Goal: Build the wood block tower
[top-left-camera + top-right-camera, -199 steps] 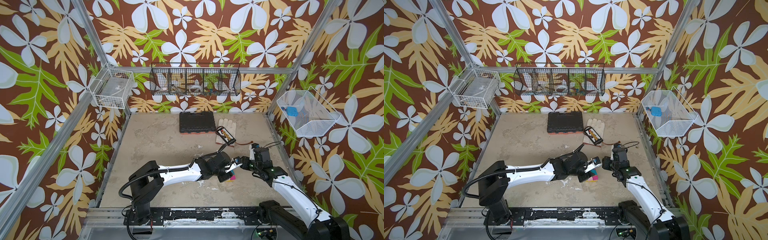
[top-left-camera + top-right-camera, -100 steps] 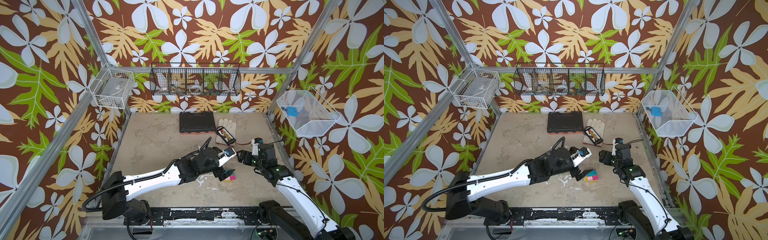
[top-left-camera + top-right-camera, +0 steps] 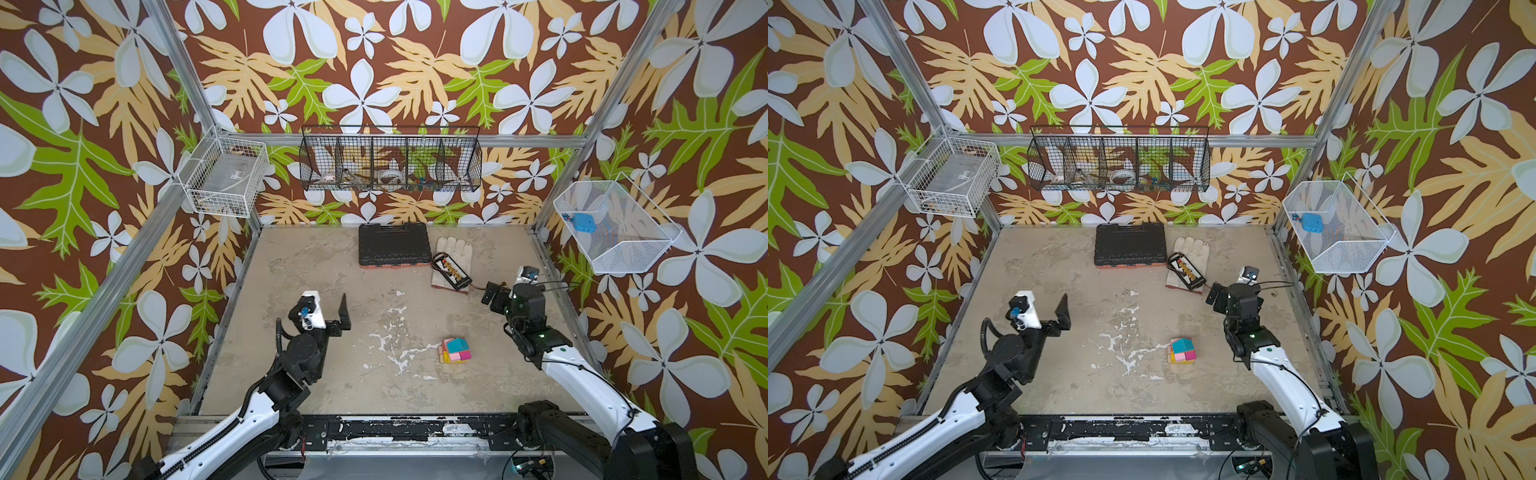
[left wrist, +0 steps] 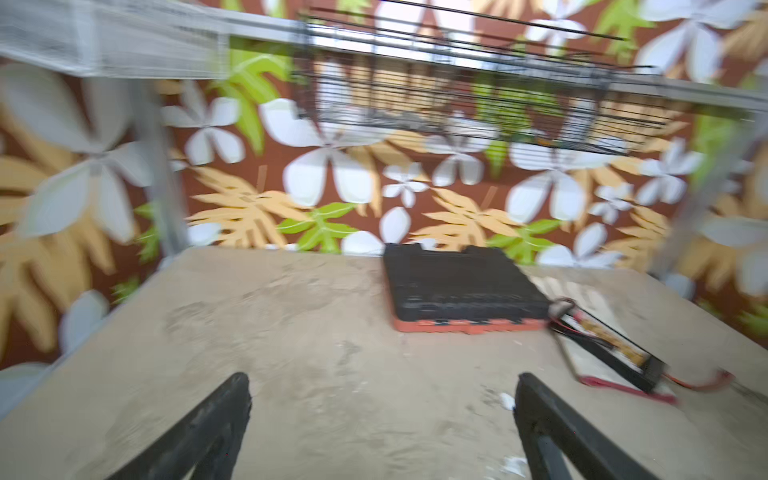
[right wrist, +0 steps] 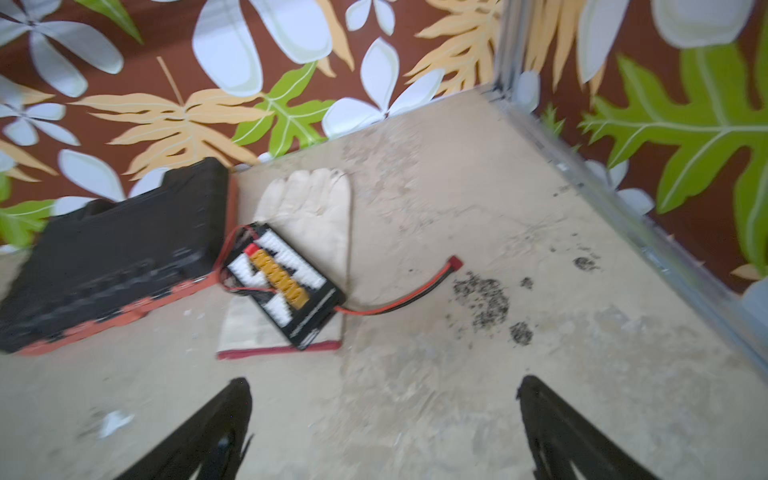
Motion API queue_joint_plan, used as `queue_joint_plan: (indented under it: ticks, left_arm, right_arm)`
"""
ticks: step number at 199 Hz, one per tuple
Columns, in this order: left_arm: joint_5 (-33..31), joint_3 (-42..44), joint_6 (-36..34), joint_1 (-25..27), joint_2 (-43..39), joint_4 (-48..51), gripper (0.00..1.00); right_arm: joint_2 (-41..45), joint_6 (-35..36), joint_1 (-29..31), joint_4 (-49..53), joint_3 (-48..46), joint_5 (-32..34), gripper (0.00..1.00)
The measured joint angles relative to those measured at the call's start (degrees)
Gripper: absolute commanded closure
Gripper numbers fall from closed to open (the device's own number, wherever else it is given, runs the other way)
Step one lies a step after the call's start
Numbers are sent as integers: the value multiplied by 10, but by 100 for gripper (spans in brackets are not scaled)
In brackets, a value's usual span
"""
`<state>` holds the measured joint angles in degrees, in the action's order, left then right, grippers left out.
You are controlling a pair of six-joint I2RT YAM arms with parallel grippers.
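Since both grippers have jaws spread wide with nothing between them, the wood block tower (image 3: pixel 455 350) stands unsupported on the table (image 3: pixel 332 257). It's right of the left gripper (image 4: pixel 382 380) and left of the right gripper (image 5: pixel 382 384), nearer the front rail than either, well apart from both. Neither wrist view shows it. Both sit clear, presumably to avoid knocking the stack. Looks finished.

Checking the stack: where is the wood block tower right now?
In both top views the wood block tower stands right of the table's centre, between the glove and the front rail.
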<state>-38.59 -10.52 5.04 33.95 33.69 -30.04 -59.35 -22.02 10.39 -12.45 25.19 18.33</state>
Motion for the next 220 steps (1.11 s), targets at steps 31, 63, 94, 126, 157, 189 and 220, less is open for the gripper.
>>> queue_joint_plan:
  ticks: [31,63,94,126,157,189,220]
  left_arm:
    - [-16,68,20,-125,85,-102,0]
    - [-18,79,-28,-150,260,-195,0]
    - [6,92,-53,-168,300,-297,0]
    - [57,102,-32,-235,339,-417,0]
    - [128,103,-17,-281,472,-535,0]
    - [171,48,-6,-290,490,-506,0]
    - [181,35,2,-292,496,-477,0]
  right_arm:
    - [-81,96,-3,-157,-101,79,1]
    - [-119,140,-7,-285,-120,97,0]
    - [-111,161,-23,-387,-161,67,0]
    - [-150,175,-40,-492,-179,28,0]
    - [-236,173,-81,-539,-173,-11,0]
    - [-243,174,-77,-560,-151,-34,0]
    - [-243,175,-76,-560,-150,-35,0]
